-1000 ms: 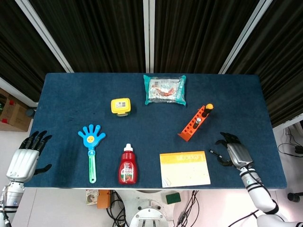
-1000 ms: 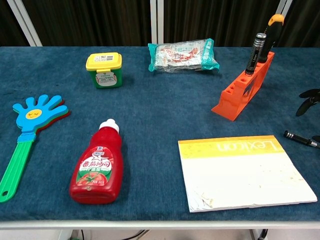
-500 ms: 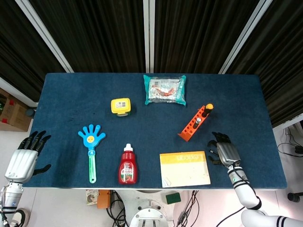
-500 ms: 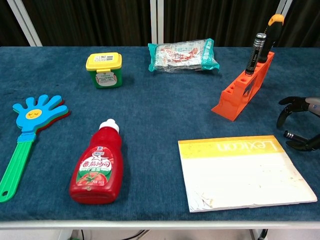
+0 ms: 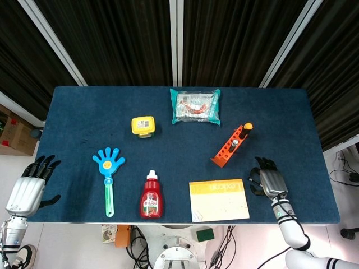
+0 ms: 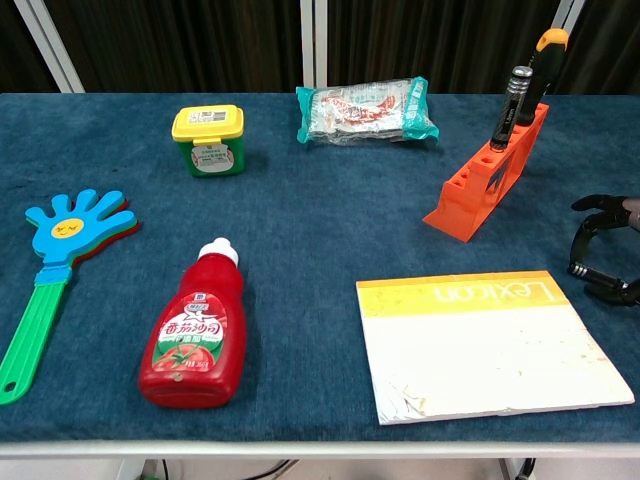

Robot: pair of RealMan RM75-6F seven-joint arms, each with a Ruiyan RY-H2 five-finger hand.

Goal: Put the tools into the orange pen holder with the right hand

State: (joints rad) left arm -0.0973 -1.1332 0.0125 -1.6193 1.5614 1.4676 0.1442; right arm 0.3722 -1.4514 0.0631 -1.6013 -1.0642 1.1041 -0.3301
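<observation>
The orange pen holder (image 5: 228,147) (image 6: 487,180) lies slanted at the table's right, with a black-handled tool (image 6: 512,105) and an orange-capped screwdriver (image 6: 545,60) standing in its far end. A slim black tool (image 6: 578,270) lies on the cloth right of the notepad; only its left tip shows. My right hand (image 5: 269,180) (image 6: 605,250) sits over it, fingers curled above and thumb below, gripping it low on the table. My left hand (image 5: 28,188) hangs off the table's left edge with fingers spread, holding nothing.
A yellow-and-white notepad (image 5: 219,199) lies just left of my right hand. A ketchup bottle (image 5: 151,196), a blue hand clapper (image 5: 107,168), a yellow-lidded jar (image 5: 143,125) and a teal snack packet (image 5: 195,106) lie across the blue table (image 5: 280,112).
My right hand came in from the right onto the black tool, then shifted slightly right as its fingers curled tighter round it. The left hand stayed put.
</observation>
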